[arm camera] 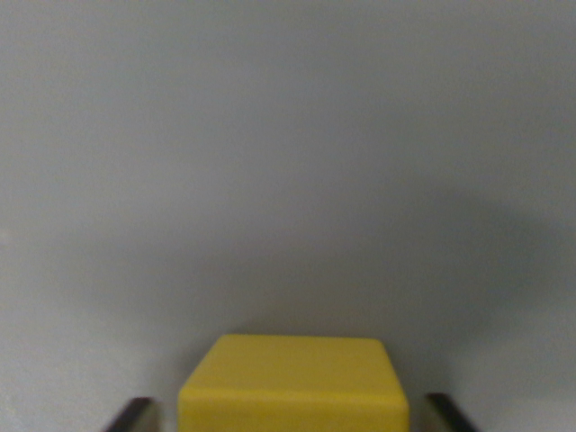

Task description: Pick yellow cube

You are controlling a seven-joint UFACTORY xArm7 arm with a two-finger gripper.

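Here, unmarked yellow cube [293, 382] between spread fingers [135, 414], visible gaps either side, nothing gripped.

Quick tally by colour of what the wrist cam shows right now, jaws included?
Yellow: 1, the yellow cube, bottom centre
Dark: 2, the fingertips, one either side of the cube, with gaps showing
Grey: 1, the surface
Total: 4

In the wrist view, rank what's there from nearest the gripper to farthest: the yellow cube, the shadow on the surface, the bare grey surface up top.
1. Yellow cube: bottom centre, between the fingertips of the gripper.
2. Shadow: just above the cube, spreading to the wrist view's right.
3. Bare grey surface: top of the view.
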